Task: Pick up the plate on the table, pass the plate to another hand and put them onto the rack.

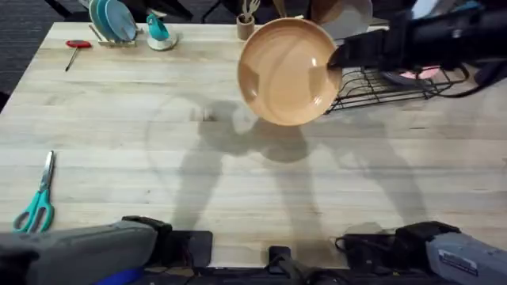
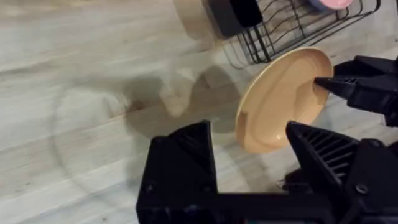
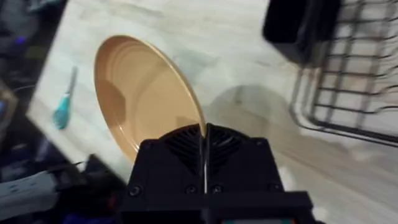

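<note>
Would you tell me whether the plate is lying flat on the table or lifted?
Lifted: the plate hangs tilted, its rim pinched in the right gripper, its shadow on the table below.

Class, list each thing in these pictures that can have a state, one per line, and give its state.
plate: lifted off the table, tilted, gripped at its rim
right gripper: shut on the plate
left gripper: open, holding nothing
rack: standing on the table, near slots unfilled, a pink plate at its far end
scissors: lying flat, closed
</note>
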